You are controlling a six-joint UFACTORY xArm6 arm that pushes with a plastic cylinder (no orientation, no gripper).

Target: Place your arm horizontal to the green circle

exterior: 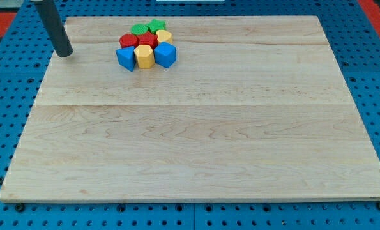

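Note:
The green circle (139, 30) lies at the top of the wooden board (196, 128), at the back left of a tight cluster of blocks. A green star (156, 25) sits to its right. Below them are a red block (128, 41), a red star-like block (147, 40) and a yellow block (165, 36). At the cluster's front are a blue block (125, 58), a yellow hexagon (144, 56) and a blue cube (165, 55). My tip (64, 53) rests at the board's top left edge, well left of the cluster and slightly lower than the green circle.
The board lies on a blue pegboard table (11, 96) with holes. A red strip (378, 13) shows at the view's top right corner.

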